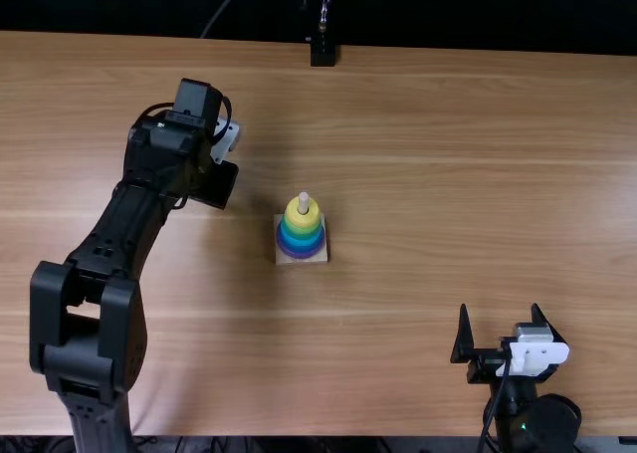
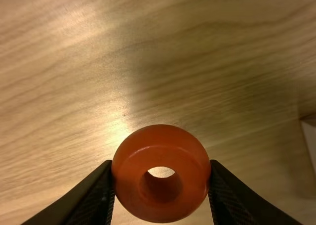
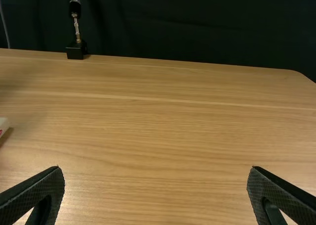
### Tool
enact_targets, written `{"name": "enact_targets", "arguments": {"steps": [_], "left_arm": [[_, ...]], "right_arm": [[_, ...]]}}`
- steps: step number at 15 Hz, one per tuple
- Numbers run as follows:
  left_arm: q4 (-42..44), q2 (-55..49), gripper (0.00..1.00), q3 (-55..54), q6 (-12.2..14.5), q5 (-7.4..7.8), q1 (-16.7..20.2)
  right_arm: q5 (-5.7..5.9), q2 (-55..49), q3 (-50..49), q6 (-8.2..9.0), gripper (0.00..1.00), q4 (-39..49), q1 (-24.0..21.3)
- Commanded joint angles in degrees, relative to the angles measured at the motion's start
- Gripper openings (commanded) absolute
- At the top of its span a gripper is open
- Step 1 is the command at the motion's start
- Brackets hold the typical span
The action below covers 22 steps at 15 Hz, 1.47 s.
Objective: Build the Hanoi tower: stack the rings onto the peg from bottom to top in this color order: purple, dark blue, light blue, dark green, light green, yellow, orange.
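Observation:
In the top view, my left gripper (image 1: 214, 183) is over the table left of the wooden base (image 1: 302, 259) and slightly farther back. The left wrist view has my left gripper (image 2: 161, 178) shut on the orange ring (image 2: 160, 146), its hole facing the camera. On the base, rings surround the peg (image 1: 304, 203): the purple ring (image 1: 301, 253) lowest, blue and green ones above it, and the yellow ring (image 1: 303, 217) on top. The peg's tip pokes out above yellow. Off to the near right, my right gripper (image 1: 501, 326) is open; its right wrist view shows the gripper (image 3: 156, 171) with widely parted fingers holding nothing.
A small black stand (image 1: 322, 53) is at the table's far edge, with a dark curtain behind. The bare wooden table (image 1: 448, 174) extends right of the stack. In the left wrist view, part of the base (image 2: 310, 141) shows at the right edge.

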Motion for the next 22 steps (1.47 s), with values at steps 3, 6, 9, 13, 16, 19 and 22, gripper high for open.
{"name": "enact_targets", "arguments": {"steps": [3,6,9,13,16,19,22], "left_arm": [[0.35,-10.01,0.0,1.79,-0.06,2.36,0.48],[2.67,-18.36,0.0,-4.01,-0.59,2.99,0.48],[5.84,-22.4,0.0,-7.97,-0.7,2.99,-0.32],[-5.55,-22.14,0.0,0.12,-3.76,3.2,-4.36],[-10.3,-21.61,0.0,4.95,-5.86,3.2,-6.47],[-10.62,-18.98,0.0,7.06,-6.39,3.2,-10.25],[-10.62,-15.81,0.0,9.79,-7.97,3.31,-12.36]], "right_arm": [[0.55,-1.06,-2.8,-0.18,1.0,-3.9,-0.26],[0.55,-1.06,-2.8,-0.18,1.0,-3.9,-0.26],[0.55,-1.06,-2.8,-0.18,1.0,-3.9,-0.26],[0.55,-1.06,-2.8,-0.18,1.0,-3.9,-0.26],[0.55,-1.06,-2.8,-0.18,1.0,-3.9,-0.26],[0.55,-1.06,-2.8,-0.18,1.0,-3.9,-0.26],[0.55,-1.06,-2.8,-0.18,1.0,-3.9,-0.26]]}}
